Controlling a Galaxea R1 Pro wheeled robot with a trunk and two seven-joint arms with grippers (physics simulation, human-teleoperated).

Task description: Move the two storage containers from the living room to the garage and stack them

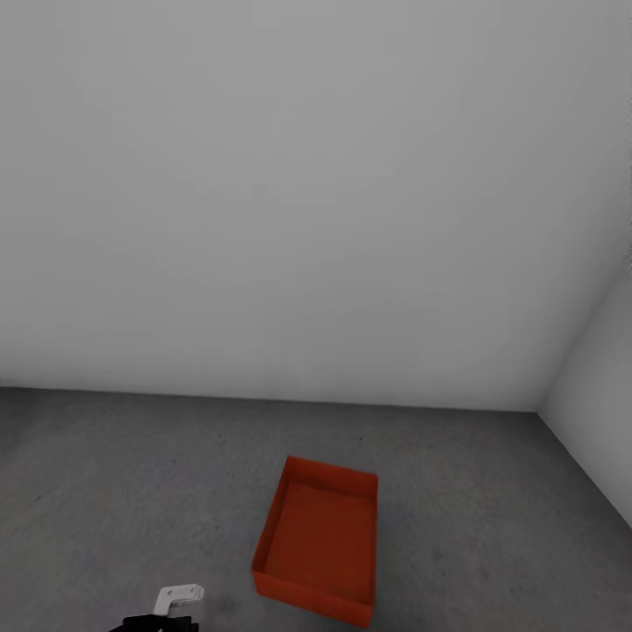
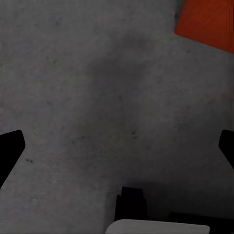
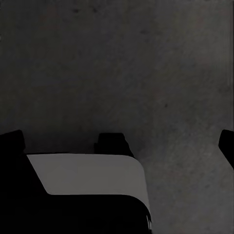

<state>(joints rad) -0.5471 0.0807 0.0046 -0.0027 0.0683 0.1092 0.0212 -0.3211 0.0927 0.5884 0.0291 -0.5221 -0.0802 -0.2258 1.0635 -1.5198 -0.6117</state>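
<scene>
Garage stage, half done as we judge it: one orange bin sits on the concrete floor at six o'clock; second unplaced. Left tool and right tool spread, empty.

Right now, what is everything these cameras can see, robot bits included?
storage container: one, orange-red, open-topped and empty, resting on the floor near the right-hand corner of the room; a corner of it shows in the left wrist view.
floor: one, dark grey mottled concrete, under everything.
walls: two, plain grey-white, meeting in a corner at the right.
left gripper: one, black fingers spread wide, holding nothing, over bare floor beside the container.
right gripper: one, black, fingers spread, holding nothing, over bare floor.
</scene>
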